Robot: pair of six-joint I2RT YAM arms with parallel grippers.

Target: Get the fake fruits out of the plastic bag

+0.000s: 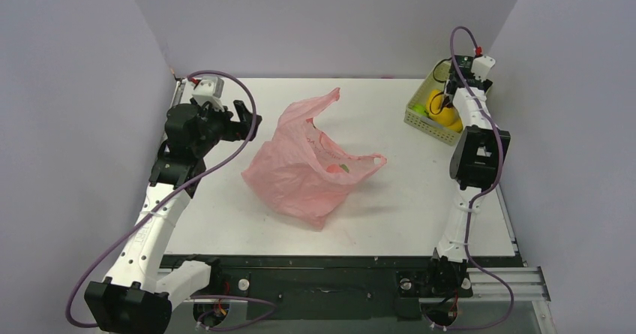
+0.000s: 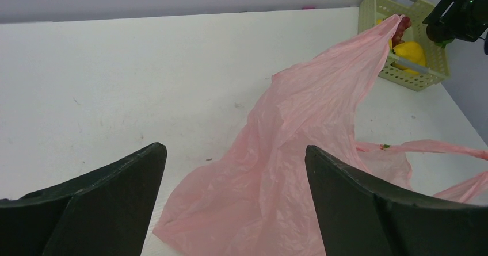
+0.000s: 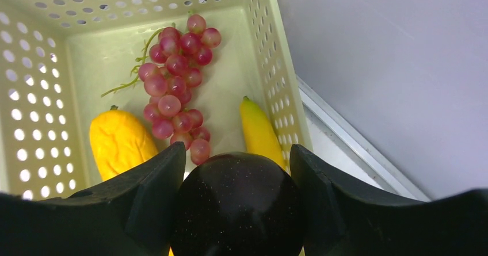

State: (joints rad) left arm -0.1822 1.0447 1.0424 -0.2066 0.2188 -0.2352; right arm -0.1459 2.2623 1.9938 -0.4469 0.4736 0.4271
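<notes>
The pink plastic bag (image 1: 300,176) lies crumpled mid-table with one handle standing up. A red and a green fruit (image 1: 339,169) show faintly through its film. My left gripper (image 1: 246,118) hovers at the bag's left side, open, and the bag (image 2: 299,152) lies below and beyond the empty gap of that gripper (image 2: 236,149). My right gripper (image 3: 236,152) is over the basket, shut on a dark purple round fruit (image 3: 236,210). Inside the basket lie a red grape bunch (image 3: 175,89), a yellow-orange oval fruit (image 3: 121,141) and a banana (image 3: 259,132).
The pale green slotted basket (image 1: 418,120) stands at the table's far right corner, close to the right wall. Its perforated wall (image 3: 276,66) rings the fruits. Purple walls close in the table on three sides.
</notes>
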